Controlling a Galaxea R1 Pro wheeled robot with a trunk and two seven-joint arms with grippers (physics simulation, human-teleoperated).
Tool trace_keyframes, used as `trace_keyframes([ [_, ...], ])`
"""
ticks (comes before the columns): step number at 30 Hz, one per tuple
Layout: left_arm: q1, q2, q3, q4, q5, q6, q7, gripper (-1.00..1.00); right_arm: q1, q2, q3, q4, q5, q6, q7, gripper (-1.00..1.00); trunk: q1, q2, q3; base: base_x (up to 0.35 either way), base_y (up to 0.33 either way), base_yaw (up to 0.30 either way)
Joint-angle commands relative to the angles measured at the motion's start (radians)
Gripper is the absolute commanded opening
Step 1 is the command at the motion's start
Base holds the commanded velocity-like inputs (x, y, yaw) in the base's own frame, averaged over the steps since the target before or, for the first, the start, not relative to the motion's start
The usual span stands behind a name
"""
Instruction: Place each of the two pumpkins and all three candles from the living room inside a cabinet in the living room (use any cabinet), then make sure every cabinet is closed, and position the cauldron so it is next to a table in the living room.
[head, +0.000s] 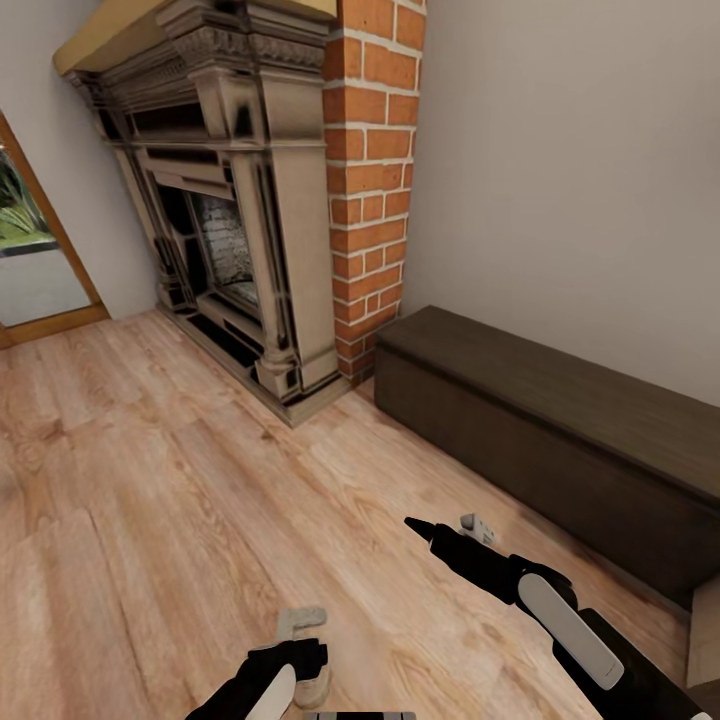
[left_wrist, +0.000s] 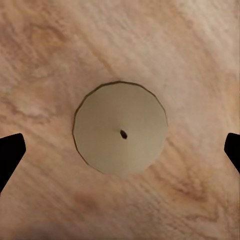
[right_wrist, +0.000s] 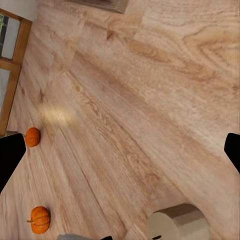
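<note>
The left gripper (left_wrist: 120, 150), jaws spread wide, hangs directly above a candle (left_wrist: 120, 128) standing upright on the wood floor (left_wrist: 190, 50), wick up between the fingertips, while the right gripper (head: 447, 530) also looks open and empty.

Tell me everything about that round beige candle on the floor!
The candle is a short, squat, tan-beige cylinder, seen from straight above in the left wrist view. Its flat, waxy-looking top has slightly faceted edges and a tiny dark wick spot at the middle. It stands upright on the light wooden floor. The left claw is open above it, with its dark fingertips wide to either side, not touching it.
</note>
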Motion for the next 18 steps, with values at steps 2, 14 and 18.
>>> trace_keyframes([
  [2, -0.001, 0.001, -0.004, -0.002, 0.010, 0.001, 0.009, 1.00, -0.001, -0.001, 0.001, -0.001, -0.005, 0.001, -0.001, 1.00, 0.000, 0.000, -0.001, 0.126, 0.000, 0.000],
  [14, -0.001, 0.001, -0.004, -0.002, 0.006, -0.002, 0.009, 1.00, -0.001, -0.001, 0.001, -0.001, -0.004, 0.001, -0.001, 1.00, 0.000, 0.000, -0.001, 0.082, 0.000, 0.000],
  [18, -0.001, 0.000, -0.003, -0.002, 0.007, -0.003, 0.009, 1.00, -0.001, -0.001, 0.001, -0.001, -0.004, 0.001, -0.001, 1.00, 0.000, 0.000, -0.001, 0.001, 0.000, 0.000],
])
